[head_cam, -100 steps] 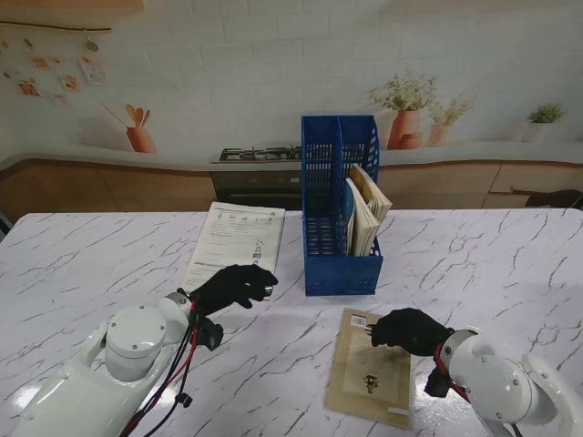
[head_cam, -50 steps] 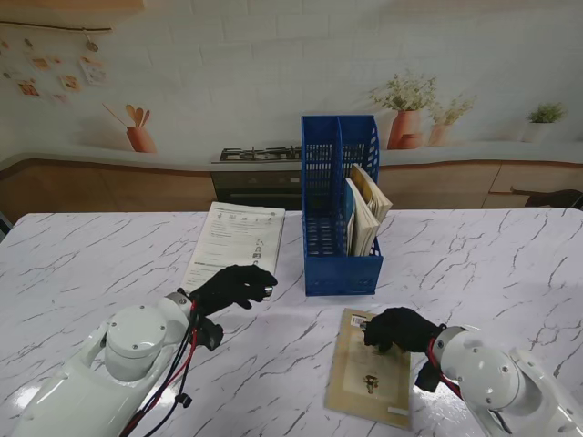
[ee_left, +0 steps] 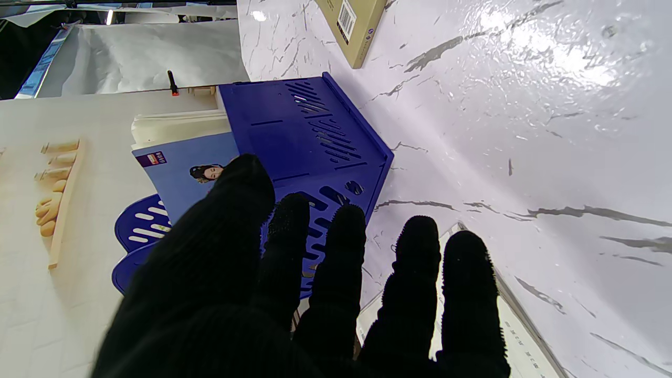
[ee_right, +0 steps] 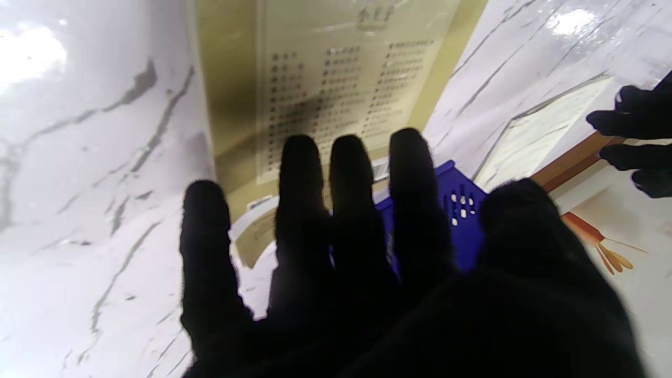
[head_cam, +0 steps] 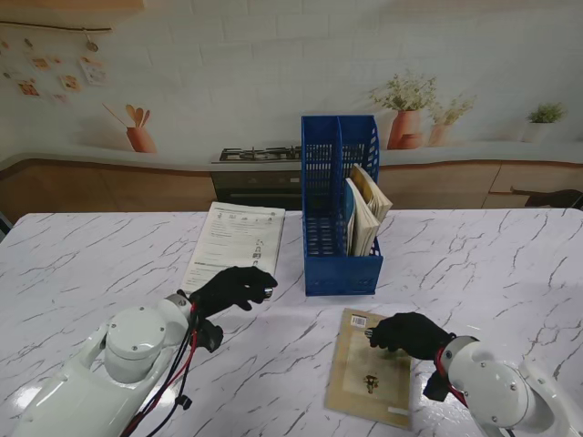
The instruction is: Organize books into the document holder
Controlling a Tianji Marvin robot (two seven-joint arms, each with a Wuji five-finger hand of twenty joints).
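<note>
A blue document holder [head_cam: 340,211] stands upright on the marble table [head_cam: 91,264], far from me and near the middle; its right compartment holds a few books [head_cam: 366,217] leaning to the right, while the left compartment's contents cannot be made out from the stand view. A tan book [head_cam: 369,378] lies flat on the table nearer to me, right of centre and apart from the holder, with a barcode label at its far corner. The right hand [head_cam: 410,333], in a black glove, hovers over the far right part of that book; the wrist view shows its fingers [ee_right: 299,173] extended and slightly apart, closed on nothing, though whether they touch the cover cannot be told. The left hand [head_cam: 233,288], also gloved, is over the near end of a white printed booklet [head_cam: 234,238] lying left of the holder, fingers loosely spread and holding nothing
</note>
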